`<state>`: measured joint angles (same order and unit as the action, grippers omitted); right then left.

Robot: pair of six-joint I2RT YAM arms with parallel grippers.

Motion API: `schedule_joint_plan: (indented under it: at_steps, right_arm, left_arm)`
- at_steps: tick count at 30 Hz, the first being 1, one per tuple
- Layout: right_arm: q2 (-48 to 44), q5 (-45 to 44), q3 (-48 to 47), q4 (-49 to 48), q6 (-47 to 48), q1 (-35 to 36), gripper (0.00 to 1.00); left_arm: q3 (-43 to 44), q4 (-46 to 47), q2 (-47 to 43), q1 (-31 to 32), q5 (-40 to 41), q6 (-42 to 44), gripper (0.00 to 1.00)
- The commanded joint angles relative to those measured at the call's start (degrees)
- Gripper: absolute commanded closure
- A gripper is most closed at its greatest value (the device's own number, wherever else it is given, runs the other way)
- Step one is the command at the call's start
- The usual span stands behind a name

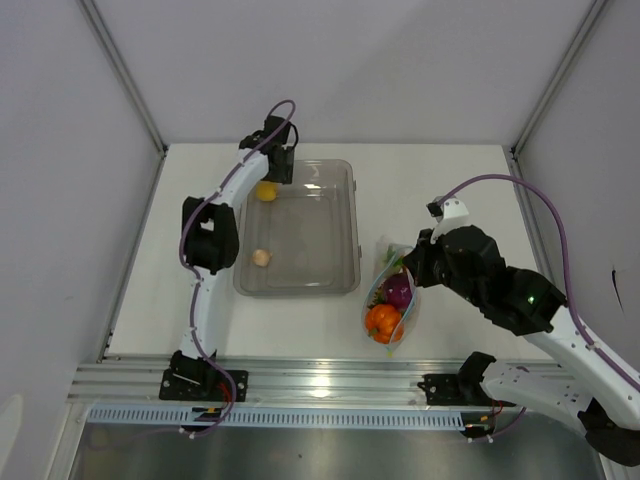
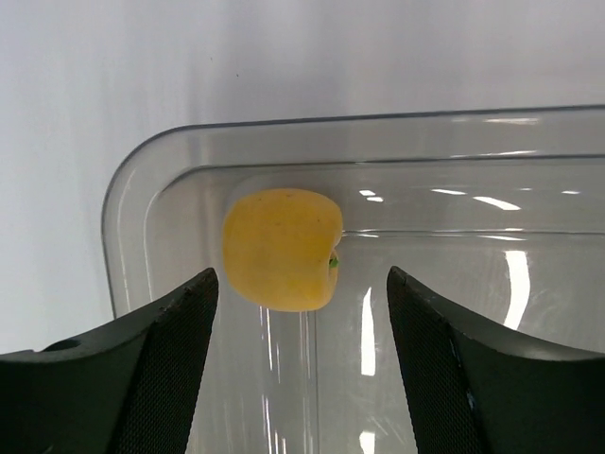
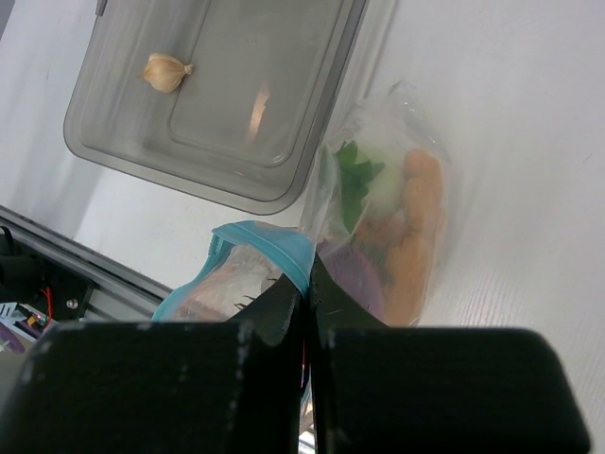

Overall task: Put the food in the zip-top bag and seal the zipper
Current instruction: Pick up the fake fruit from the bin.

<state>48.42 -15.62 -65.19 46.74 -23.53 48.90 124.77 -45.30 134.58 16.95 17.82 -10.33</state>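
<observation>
While the left arm reaches to the far left corner of the tray (image 1: 352,232), the top view shows the left gripper (image 1: 279,163) just above the yellow bell pepper, which lies inside that corner. A small beige bit (image 1: 260,257) lies in the tray too, near its left wall. To the right of the tray, the zip-top bag (image 1: 392,300) lies on the table (image 1: 460,170). It holds the orange bell pepper, the purple onion (image 1: 398,291) and the green sprig (image 1: 391,257). The right gripper (image 1: 415,265) is at the bag's right edge.

From the left wrist, the fingers (image 2: 161,369) stand wide apart and hold nothing. The yellow pepper sits just ahead of them, in the rounded corner of the tray (image 2: 142,161).

From the right wrist, the right gripper (image 3: 307,284) is clenched, its two fingers pressed together on the light blue zipper (image 3: 274,248) at the bag's mouth. Beyond it, the bag (image 3: 388,123) shows the sprig (image 3: 354,180), an orange piece (image 3: 421,218) and the onion (image 3: 354,279). The beige bit (image 3: 165,72) lies in the tray (image 3: 236,180).
</observation>
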Motion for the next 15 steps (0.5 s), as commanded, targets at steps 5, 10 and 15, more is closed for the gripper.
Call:
schedule_joint_plan:
  at_steps: [5,10,15]
  right_arm:
    - [-1.4,-0.9,-1.3,-2.6,0.8,0.2,1.00]
    - [-1.8,-0.6,-0.6,-3.5,1.5,0.2,1.00]
    - [-1.5,-0.1,-0.5,-3.9,1.7,0.2,1.00]
  left_arm:
    - [2.1,-3.5,2.0,-0.4,4.7,6.6,0.24]
    - [1.1,-2.3,3.1,-0.4,7.7,9.1,0.23]
    - [0.3,-1.5,4.3,-0.3,7.9,9.3,0.22]
